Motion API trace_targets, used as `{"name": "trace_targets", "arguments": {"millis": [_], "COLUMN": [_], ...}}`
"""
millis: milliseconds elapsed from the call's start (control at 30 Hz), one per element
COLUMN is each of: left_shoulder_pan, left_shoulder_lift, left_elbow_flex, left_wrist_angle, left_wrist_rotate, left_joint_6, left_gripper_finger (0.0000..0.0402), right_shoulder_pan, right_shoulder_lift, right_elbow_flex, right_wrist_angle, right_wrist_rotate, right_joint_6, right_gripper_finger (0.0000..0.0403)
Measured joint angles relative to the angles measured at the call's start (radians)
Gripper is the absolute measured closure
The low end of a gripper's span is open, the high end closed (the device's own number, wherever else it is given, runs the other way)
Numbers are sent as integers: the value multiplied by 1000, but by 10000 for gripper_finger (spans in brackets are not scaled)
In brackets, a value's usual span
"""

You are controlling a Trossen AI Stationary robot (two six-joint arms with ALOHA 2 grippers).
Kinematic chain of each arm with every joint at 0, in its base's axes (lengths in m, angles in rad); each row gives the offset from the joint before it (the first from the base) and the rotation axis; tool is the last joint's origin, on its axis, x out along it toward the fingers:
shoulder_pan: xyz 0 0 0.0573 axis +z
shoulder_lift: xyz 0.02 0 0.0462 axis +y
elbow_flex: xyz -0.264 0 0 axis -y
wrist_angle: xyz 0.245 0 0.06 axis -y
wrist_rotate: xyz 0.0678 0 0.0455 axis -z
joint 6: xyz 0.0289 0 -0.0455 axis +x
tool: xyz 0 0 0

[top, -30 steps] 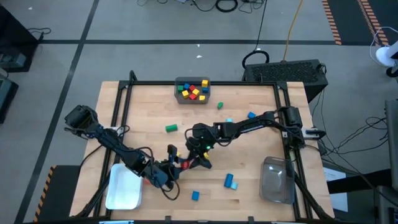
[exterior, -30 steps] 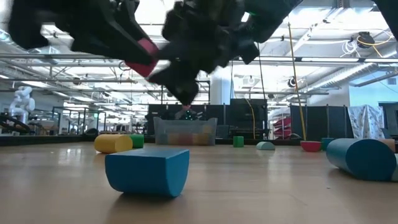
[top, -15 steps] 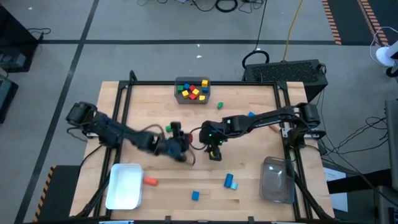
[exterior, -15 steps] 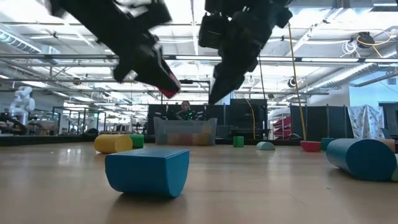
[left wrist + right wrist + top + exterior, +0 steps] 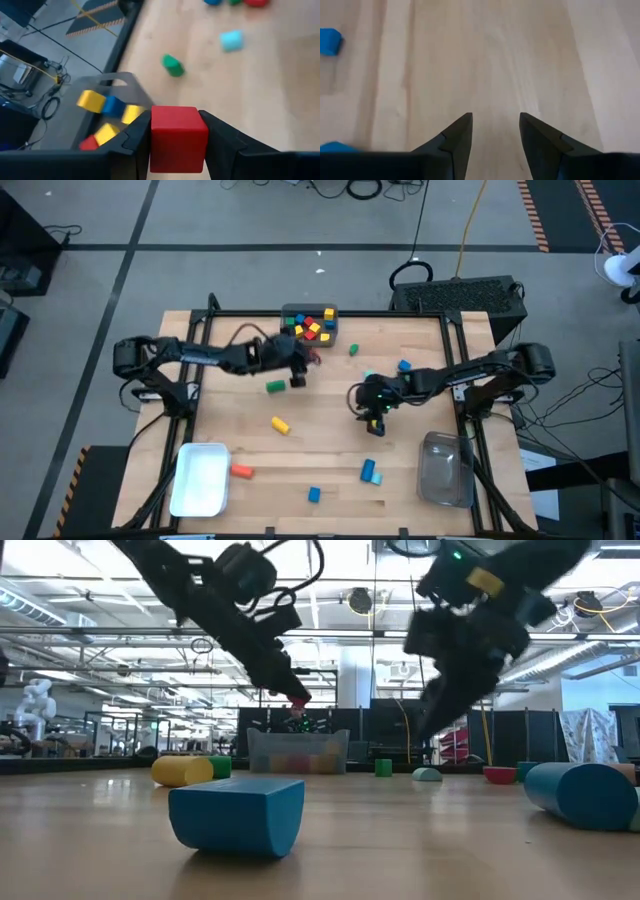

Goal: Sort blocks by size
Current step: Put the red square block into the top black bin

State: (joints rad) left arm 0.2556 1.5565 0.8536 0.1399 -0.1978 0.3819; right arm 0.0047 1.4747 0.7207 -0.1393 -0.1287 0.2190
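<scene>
Left hand (image 5: 175,135) grips red block (image 5: 178,138) btwn fingers.

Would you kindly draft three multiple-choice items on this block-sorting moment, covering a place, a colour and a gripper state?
1. Where is the left gripper?
A. Beside the small grey bin of mixed blocks at the table's far edge
B. Over the white tray
C. Over the clear bin

2. What colour is the cube between the left gripper's fingers?
A. Blue
B. Red
C. Yellow

3. What does the right gripper hold?
A. A yellow cylinder
B. A blue block
C. Nothing; its fingers stand apart

Answers: 1 A, the high view shows it next to that bin. 2 B, the left wrist view shows a red cube clamped. 3 C, the right wrist view shows only bare wooden tabletop between the fingers.
</scene>
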Motion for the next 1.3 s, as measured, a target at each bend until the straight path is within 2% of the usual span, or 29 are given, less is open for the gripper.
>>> {"name": "trace_targets", "arguments": {"millis": [200,367,533,733,933,1300], "left_shoulder_pan": [170,282,356,393,394,395], "left_shoulder_lift": [0,6,64,170,242,288], "left_elbow_flex": [0,2,49,126,149,164], "left_wrist_angle": [88,147,145,126,115,123], "left_wrist_rotate": [120,254,317,327,327,301], "left_joint_6": [25,25,24,24,24,23], "left_gripper_finger": [262,262,261,260,259,258], "right_shoulder_pan": [-27,-45,-65,-79,-82,-82], "right_shoulder_lift": [-38,-39,-39,-39,-39,-39], "right_elbow_flex": [-109,-116,-116,-116,-116,-115], "right_wrist_angle": [59,63,96,131,136,167], "right_wrist_rotate": [3,3,3,3,5,31], "right_joint_6": [9,6,-8,-19,-19,-19], "right_gripper_finger": [255,254,254,255,255,255]}}
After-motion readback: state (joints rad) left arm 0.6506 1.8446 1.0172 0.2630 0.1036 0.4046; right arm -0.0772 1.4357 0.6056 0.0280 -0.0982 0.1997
